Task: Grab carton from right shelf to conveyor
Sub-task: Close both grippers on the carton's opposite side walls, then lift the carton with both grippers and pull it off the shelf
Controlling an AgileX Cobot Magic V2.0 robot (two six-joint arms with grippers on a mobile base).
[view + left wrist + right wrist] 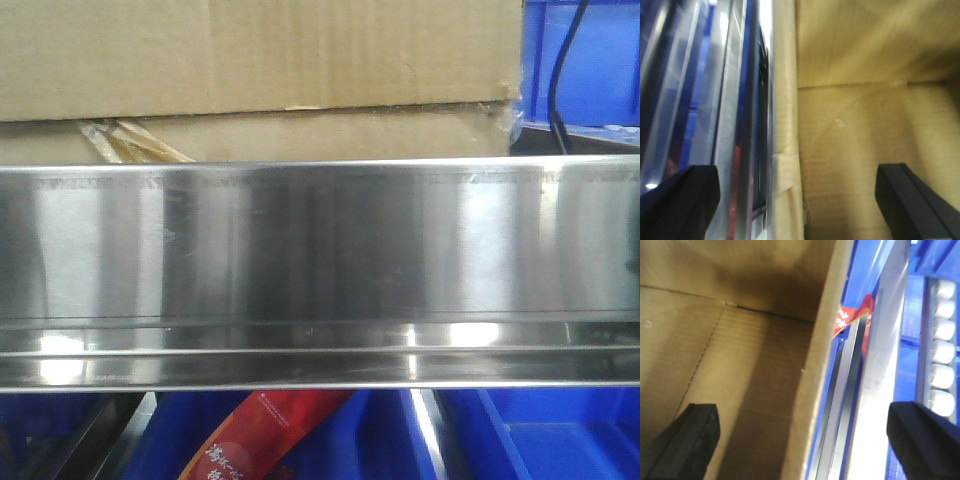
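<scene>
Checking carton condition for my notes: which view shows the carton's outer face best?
The exterior front view: the carton shows its creased outer face and tape above the shelf rail. The wrist views show only its inside and one wall, straddled by the open left gripper and right gripper.

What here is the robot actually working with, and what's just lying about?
In the job: carton; shelf rail; left gripper and right gripper, each open astride a carton wall.
Lying about: blue bins; red packet; black cable.
</scene>
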